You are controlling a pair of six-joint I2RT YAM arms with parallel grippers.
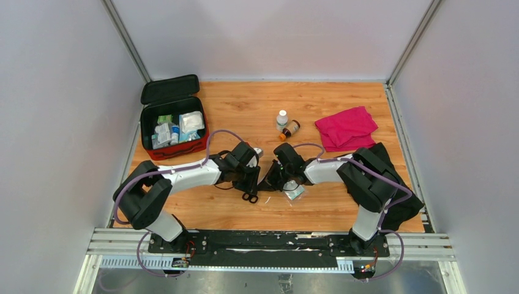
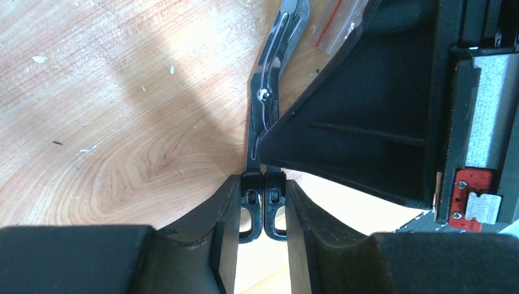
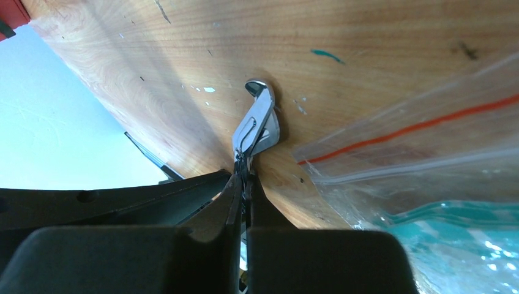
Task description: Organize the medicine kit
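Observation:
The medicine kit (image 1: 160,152), a red zip case, lies open at the back left with packets inside and its black lid (image 1: 170,89) raised. Both grippers meet at mid-table over a pair of scissors (image 1: 250,197). In the left wrist view my left gripper (image 2: 262,184) is shut on the scissors' black handle loops (image 2: 262,205), one finger on each side. The steel blades (image 2: 269,92) run away from it over the wood. In the right wrist view my right gripper (image 3: 243,177) is shut on the scissors' shank, and the blunt blade tip (image 3: 257,119) sticks out beyond its fingers.
A clear zip bag (image 3: 428,177) with teal contents lies just right of the right gripper, also seen as a zip bag (image 1: 294,193) from above. A white bottle (image 1: 282,117) stands and a brown bottle (image 1: 290,128) lies on its side behind. Magenta cloth (image 1: 346,127) and black cloth (image 1: 392,184) lie at right.

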